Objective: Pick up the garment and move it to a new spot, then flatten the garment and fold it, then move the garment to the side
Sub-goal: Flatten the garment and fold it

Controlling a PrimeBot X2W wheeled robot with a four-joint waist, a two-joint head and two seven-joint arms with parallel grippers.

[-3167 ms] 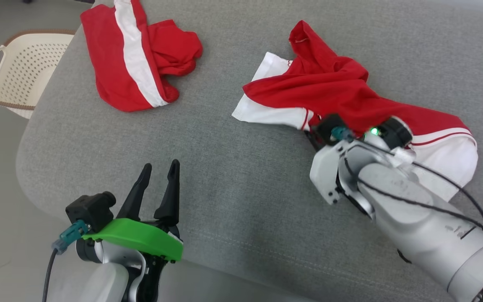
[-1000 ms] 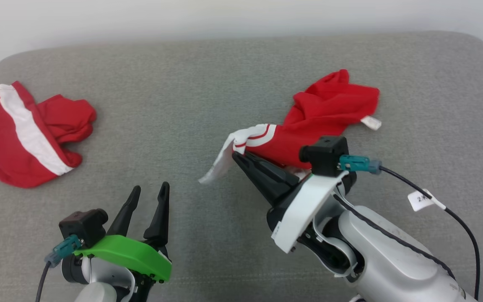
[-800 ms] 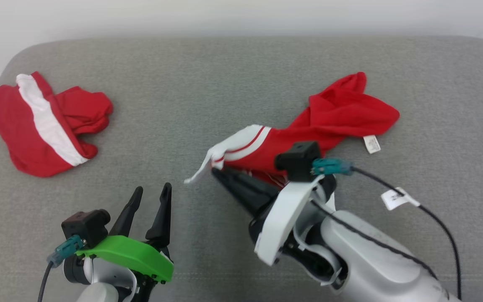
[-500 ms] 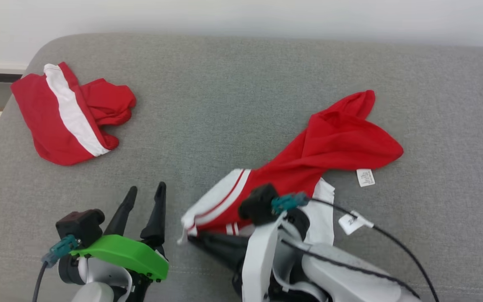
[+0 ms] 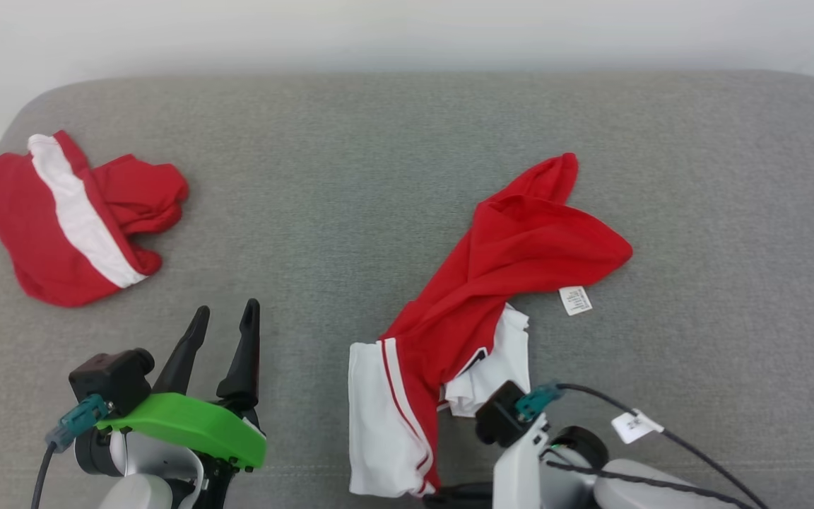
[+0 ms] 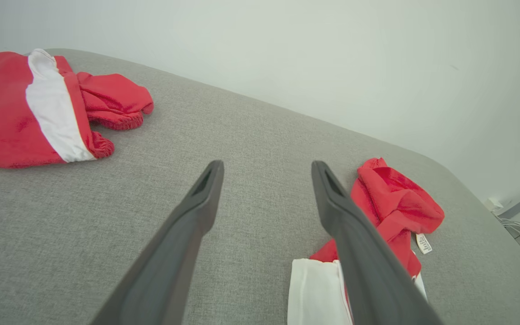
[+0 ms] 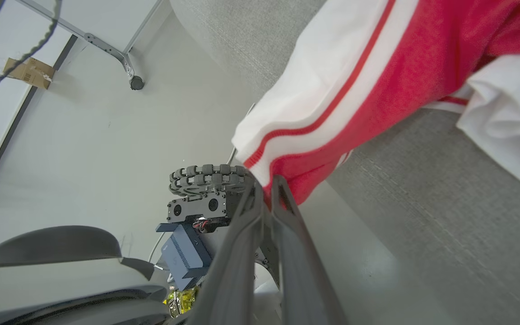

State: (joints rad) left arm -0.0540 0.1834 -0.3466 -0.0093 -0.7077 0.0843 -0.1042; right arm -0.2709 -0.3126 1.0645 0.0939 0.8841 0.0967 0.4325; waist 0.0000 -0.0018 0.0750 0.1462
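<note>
Dragged nearer, the crumpled red-and-white cloth garment (image 5: 513, 240) was stretched out, its striped hem (image 7: 314, 113) clamped by the right gripper (image 7: 268, 187). The left gripper (image 5: 227, 311) was spread apart.

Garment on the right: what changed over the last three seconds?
The right gripper, shut on the striped white end of the garment, lifted it and dragged it toward the robot; that end is now close to the near edge of the cushion. The left gripper stayed open and idle; the second red-and-white garment lies where it was.
</note>
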